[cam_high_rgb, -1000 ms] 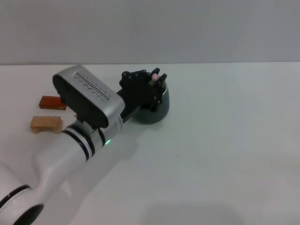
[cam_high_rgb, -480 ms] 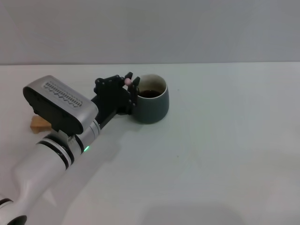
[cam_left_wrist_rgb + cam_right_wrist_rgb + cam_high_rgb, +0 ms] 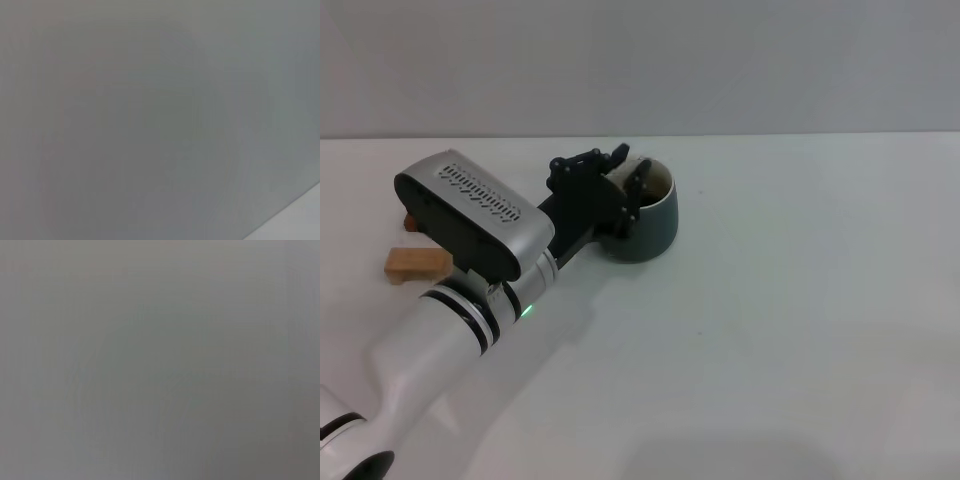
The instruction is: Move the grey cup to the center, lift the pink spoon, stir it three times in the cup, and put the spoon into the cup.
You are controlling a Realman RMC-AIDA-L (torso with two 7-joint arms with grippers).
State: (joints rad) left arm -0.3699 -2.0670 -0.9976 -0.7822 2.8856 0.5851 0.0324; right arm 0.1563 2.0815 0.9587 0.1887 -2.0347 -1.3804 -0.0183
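Note:
The grey cup (image 3: 655,225) stands on the white table (image 3: 800,300) a little left of the middle, near the back. My left gripper (image 3: 629,170) hangs over the cup's near-left rim, its black fingers (image 3: 618,155) reaching level over the mouth. It covers most of the opening and the dark liquid. The pink spoon is hidden among the fingers and does not show now. The left and right wrist views show only blank grey. My right gripper is out of view.
A tan block (image 3: 415,265) lies at the table's left. A sliver of a reddish-brown block (image 3: 408,222) shows behind my left arm (image 3: 470,210). The table's back edge meets a grey wall (image 3: 770,60).
My left gripper, with the spoon's pink tip between its fingers, swung left off the cup and then back right over its rim. The pink tip no longer shows.

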